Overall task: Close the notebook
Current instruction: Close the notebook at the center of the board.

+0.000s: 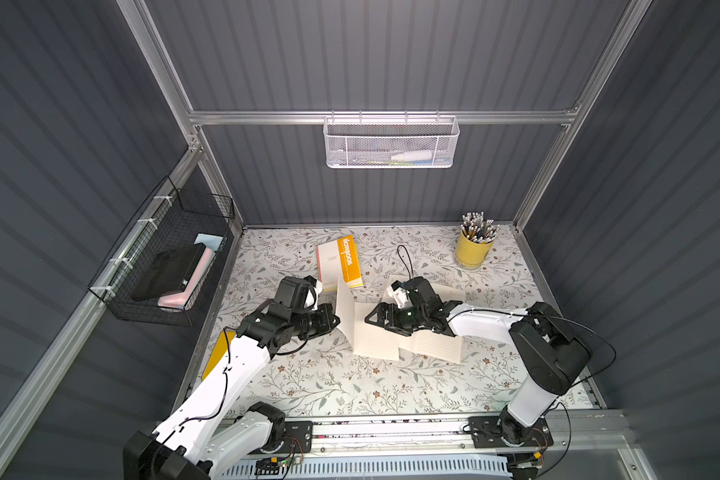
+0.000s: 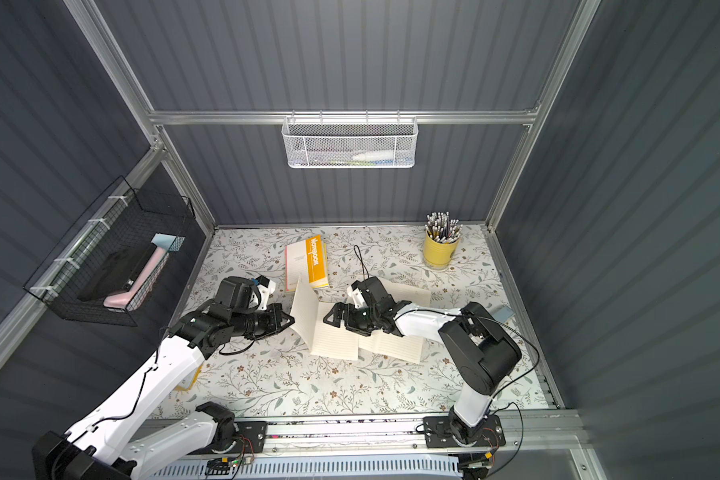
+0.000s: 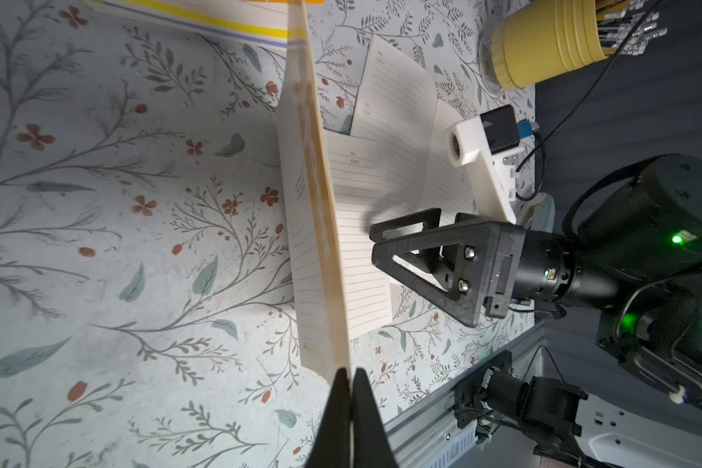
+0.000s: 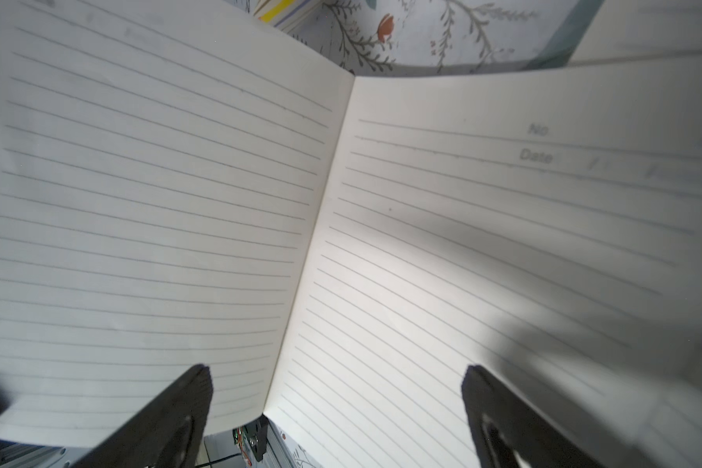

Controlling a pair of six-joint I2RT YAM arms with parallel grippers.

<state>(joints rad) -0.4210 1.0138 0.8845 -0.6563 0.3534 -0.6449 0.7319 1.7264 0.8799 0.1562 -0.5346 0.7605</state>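
Observation:
The notebook point(image 1: 373, 338) point(image 2: 335, 340) lies open mid-table, showing lined cream pages. Its left half point(image 1: 345, 307) point(image 3: 317, 210) stands nearly upright, orange on the outer side. My left gripper point(image 1: 336, 321) point(image 2: 292, 320) point(image 3: 349, 375) is shut on the upper outer edge of this raised half. My right gripper point(image 1: 376, 318) point(image 2: 330, 318) point(image 3: 375, 245) is open just above the flat right page point(image 3: 361, 263), close to the spine. In the right wrist view both pages point(image 4: 422, 243) fill the frame beyond the gripper point(image 4: 339, 372), with nothing between its fingers.
A second open lined notebook point(image 1: 433, 347) lies under my right arm. A closed orange notebook point(image 1: 341, 262) sits behind. A yellow cup of pencils point(image 1: 472, 249) stands back right. A white mesh basket point(image 1: 391, 143) hangs on the back rail, a black wire basket point(image 1: 171, 266) on the left wall.

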